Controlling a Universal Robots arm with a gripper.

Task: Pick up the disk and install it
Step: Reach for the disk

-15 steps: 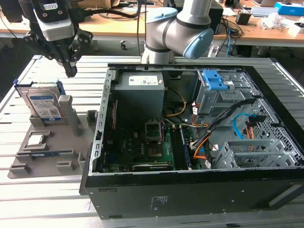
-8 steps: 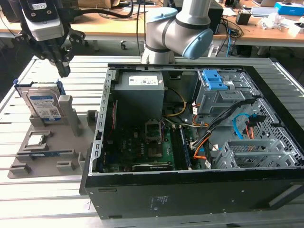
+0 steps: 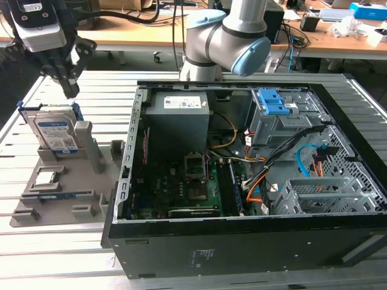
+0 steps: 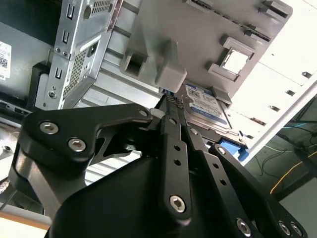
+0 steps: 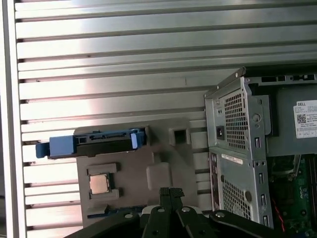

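The gripper (image 3: 70,90), with its fingertips pressed together and gripping nothing, is hovering just above the disk (image 3: 57,133), which is standing on edge in the grey holder (image 3: 78,178) beside the open computer case (image 3: 242,248).

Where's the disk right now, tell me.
The disk sits in the grey holder on the exterior view's left, outside the computer case, just beyond the processor chip and near the gripper.
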